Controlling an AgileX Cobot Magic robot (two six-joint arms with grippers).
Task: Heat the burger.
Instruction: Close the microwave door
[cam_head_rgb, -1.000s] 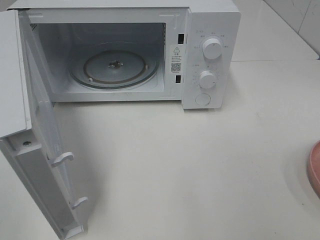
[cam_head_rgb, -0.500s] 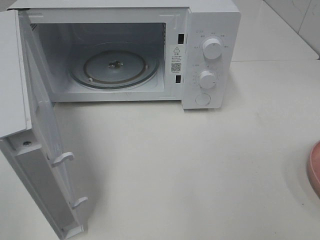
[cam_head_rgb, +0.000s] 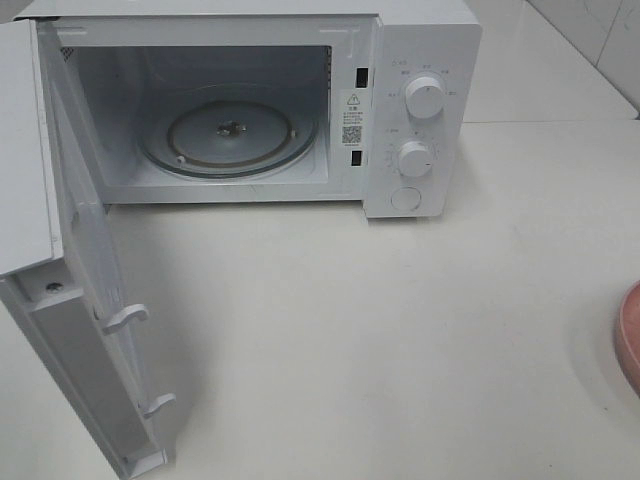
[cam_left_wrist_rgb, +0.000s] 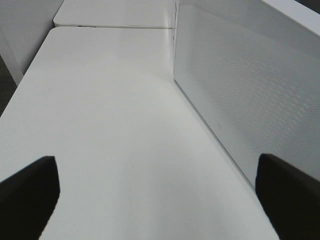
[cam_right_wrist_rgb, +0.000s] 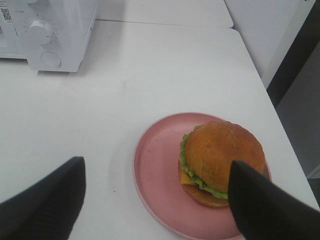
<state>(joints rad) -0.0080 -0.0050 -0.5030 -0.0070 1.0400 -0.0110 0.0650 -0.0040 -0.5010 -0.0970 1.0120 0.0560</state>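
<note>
White table (cam_head_rgb: 400, 330) underfoot of everything, smooth and evenly lit, with soft shadows. At its far edge, a seam where a second white table (cam_head_rgb: 540, 70) butts up. Beyond that table, in the far right corner, pale tiled wall (cam_head_rgb: 600, 30). Off the table's right side, dark floor (cam_right_wrist_rgb: 305, 100) beside a white panel (cam_right_wrist_rgb: 265, 30).

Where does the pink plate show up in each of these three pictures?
Exterior high: only the pink plate's rim shows, at the right edge.
Left wrist: not in it.
Right wrist: whole plate, lower centre, under the burger.
Shared landmark: the microwave's round button below its knobs.
</note>
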